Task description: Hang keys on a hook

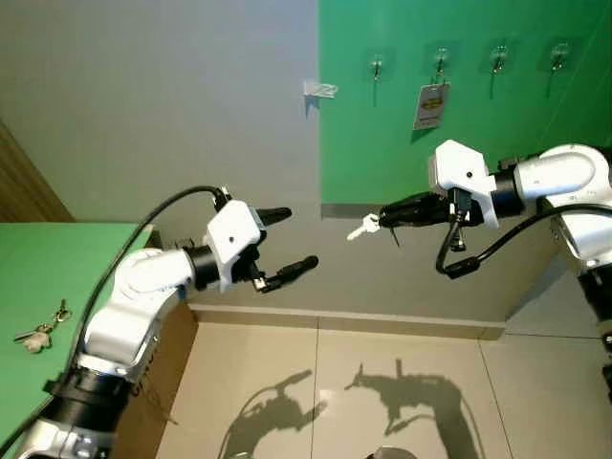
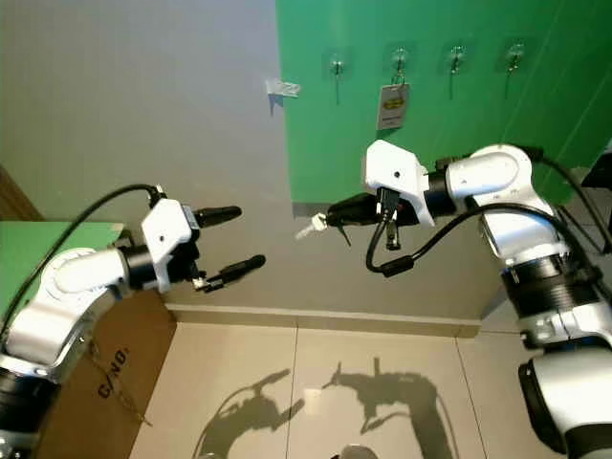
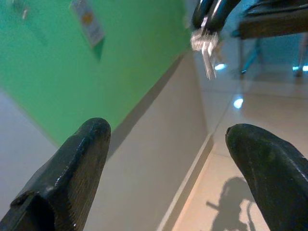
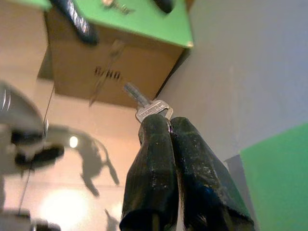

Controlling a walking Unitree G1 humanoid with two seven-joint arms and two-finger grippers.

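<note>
Silver key (image 4: 147,107), blade outward, pinched in right claw (image 1: 385,216)

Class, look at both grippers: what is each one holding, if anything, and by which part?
The right gripper pinches a silver key by its head end, blade pointing out. The left gripper is open and holds nothing.

The left pincer (image 3: 166,166) has its two black fingers (image 3: 72,178) spread wide, with a clear gap between them that looks out on a wall, green in one part and pale grey in the other, and on a glossy tiled floor (image 3: 250,106). Beyond the fingertips the right pincer (image 3: 211,12) grips a silvery key (blurred, the blade pointing out), well apart from the left fingers. On the green wall (image 3: 57,72) hangs a white tag (image 3: 87,21) with an orange mark.
</note>
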